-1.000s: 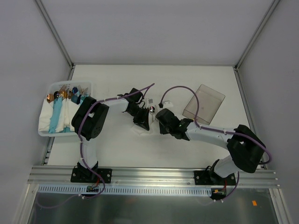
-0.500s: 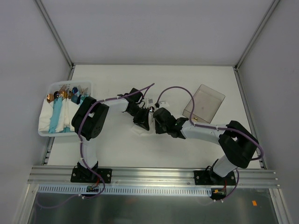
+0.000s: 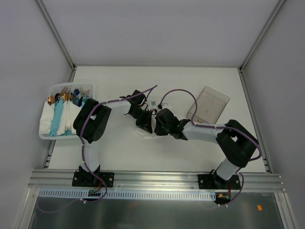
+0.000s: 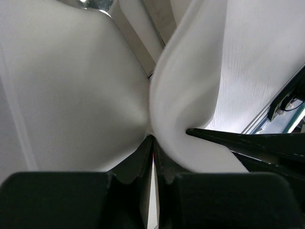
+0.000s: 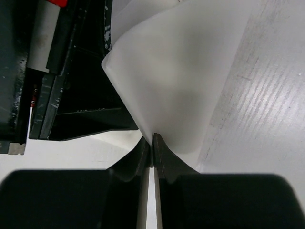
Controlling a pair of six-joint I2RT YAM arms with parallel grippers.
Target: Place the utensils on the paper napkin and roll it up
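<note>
The white paper napkin point(image 3: 147, 130) lies mid-table, lifted and folded between my two grippers. My left gripper point(image 3: 145, 122) is shut on one fold of it; in the left wrist view the jaws point(image 4: 153, 140) pinch the sheet point(image 4: 95, 90). My right gripper point(image 3: 160, 125) is shut on the other edge; in the right wrist view the jaws point(image 5: 151, 145) pinch the sheet point(image 5: 186, 81). A shiny silvery utensil end point(image 3: 154, 112) shows just behind the grippers and at the top of the left wrist view point(image 4: 93, 4). The rest of the utensils are hidden under the paper.
A white bin point(image 3: 46, 136) at the far left holds light-blue rolled bundles point(image 3: 58, 117) and spare cutlery point(image 3: 69, 94). A clear plastic tray point(image 3: 208, 106) stands at the right. The two grippers are almost touching.
My right gripper has moved left, closer to the left gripper, drawing its edge of the napkin over. The left gripper has stayed in place.
</note>
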